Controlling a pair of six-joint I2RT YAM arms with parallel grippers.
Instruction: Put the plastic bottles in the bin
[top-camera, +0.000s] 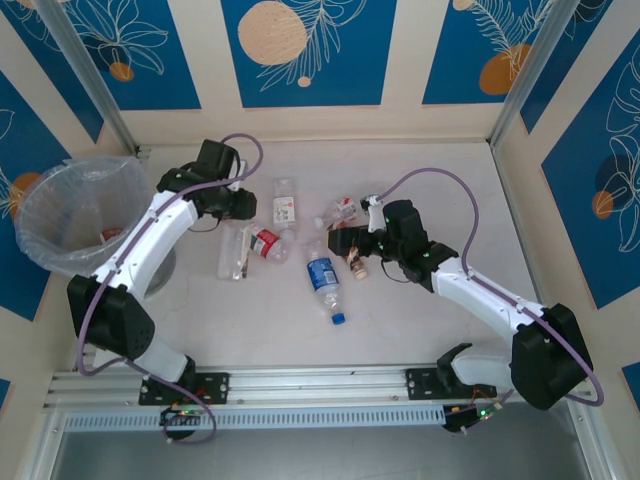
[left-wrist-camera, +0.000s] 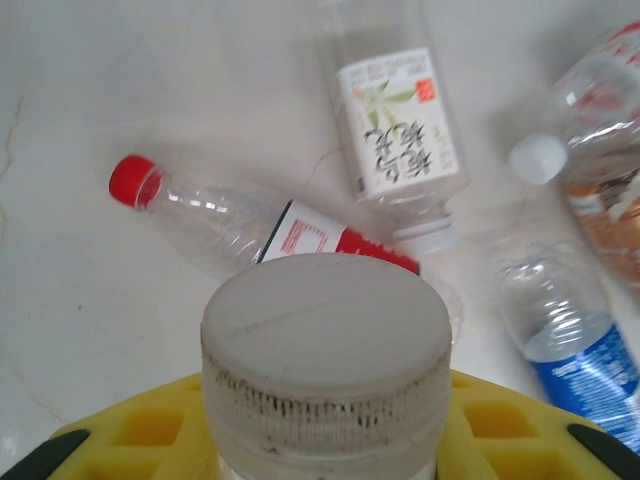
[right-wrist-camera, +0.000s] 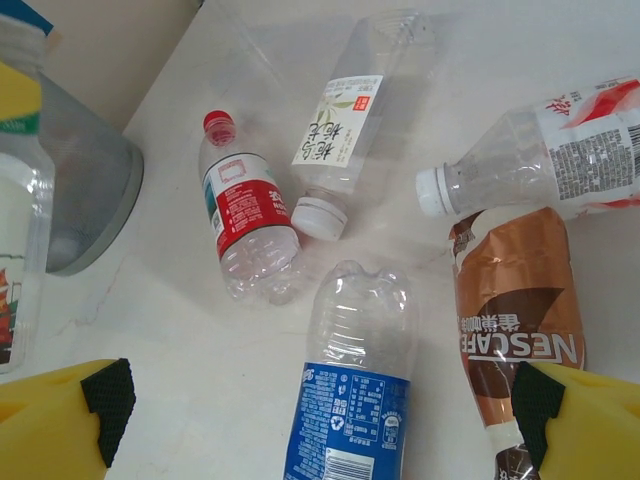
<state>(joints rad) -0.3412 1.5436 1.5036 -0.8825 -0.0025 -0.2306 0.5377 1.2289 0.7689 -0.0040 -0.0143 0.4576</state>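
The left gripper is closed on a clear white-capped bottle. In the left wrist view the cap is seen end-on between the yellow fingers, so the long axis of the bottle runs straight away from the gripper. Whether the base is clear of the surface cannot be told.

The bin stands at the far left edge. It lies to the left of the held bottle as seen from above, just beyond the left arm's forearm. The left arm is much the nearer to it, and the coming move is judged to be a lift and a swing leftward until the bottle hangs above the rim.

The right gripper is spread wide and holds nothing. It hovers over the loose bottles in the middle of the surface. The brown Nescafé bottle lies by its right finger and the blue-labelled bottle between the fingers, both lengthwise to the wrist view. The red-labelled bottle, the white-labelled bottle and a white-capped bottle with a red and white label lie beyond these.
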